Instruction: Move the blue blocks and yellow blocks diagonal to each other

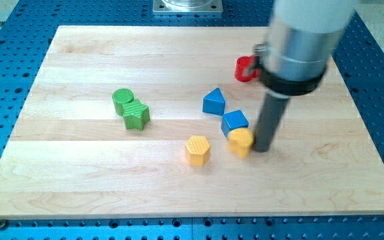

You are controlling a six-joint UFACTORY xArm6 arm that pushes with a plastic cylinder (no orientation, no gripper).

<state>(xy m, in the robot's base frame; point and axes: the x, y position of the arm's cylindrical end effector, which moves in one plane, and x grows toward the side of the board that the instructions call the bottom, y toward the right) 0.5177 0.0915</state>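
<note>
My tip (262, 148) pressed against the right side of a yellow heart-shaped block (241, 141), right of the wooden board's (79, 173) centre. A blue cube (235, 122) touched it above; a blue triangular block (213, 101) and yellow hexagonal block (197, 149) sat nearby.

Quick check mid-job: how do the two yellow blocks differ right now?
The yellow hexagonal block stands alone, touching nothing; the yellow heart-shaped block presses against the blue cube above it. My tip sits at the heart-shaped block's right side, well away from the hexagonal one. The hexagonal block lies farther toward the view's left and slightly lower. Both are yellow, similar in size, flat on the wooden board.
</note>
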